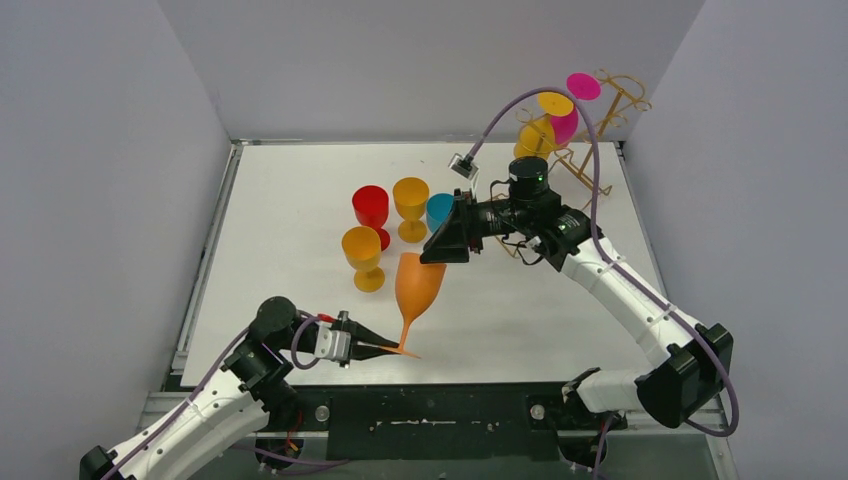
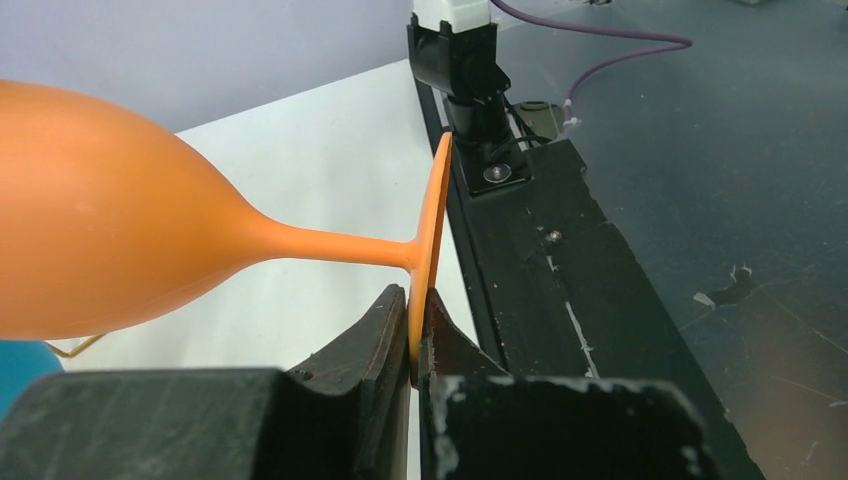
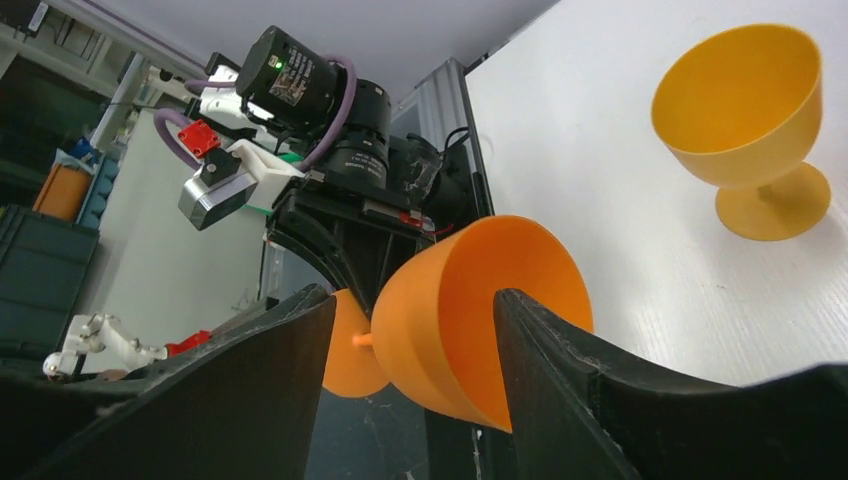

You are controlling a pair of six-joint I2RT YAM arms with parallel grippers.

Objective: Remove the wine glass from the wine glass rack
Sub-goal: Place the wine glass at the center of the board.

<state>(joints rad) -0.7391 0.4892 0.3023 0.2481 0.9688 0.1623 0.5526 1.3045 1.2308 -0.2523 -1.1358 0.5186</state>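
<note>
Orange and tilted, hanging clear of the rack [image 1: 600,130], above the near part of the table [image 1: 300,200]. Pinching this wine glass [image 1: 418,285] by the edge of its foot with the left gripper [image 1: 385,349], jaws clamping tight on the thin disc. Pointing the bowl away from the near edge, with the stem slanting up from the foot. Straddling the bowl with the right gripper [image 1: 437,257], fingers [image 3: 250,400] standing apart on either side of the rim. Showing a gap at one finger and hiding any contact at the other, so not gripping as far as can be told. Showing the gold wire rack at the far right corner, well apart from the wine glass. Carrying a yellow glass [image 1: 537,137] and a magenta glass [image 1: 583,86] upside down on its hooks. Showing, upright on the table beyond the bowl, a red goblet [image 1: 371,212], a yellow goblet [image 1: 410,205], a second yellow goblet [image 1: 363,255] and a teal cup [image 1: 438,208], that last one partly hidden behind the right gripper.
</note>
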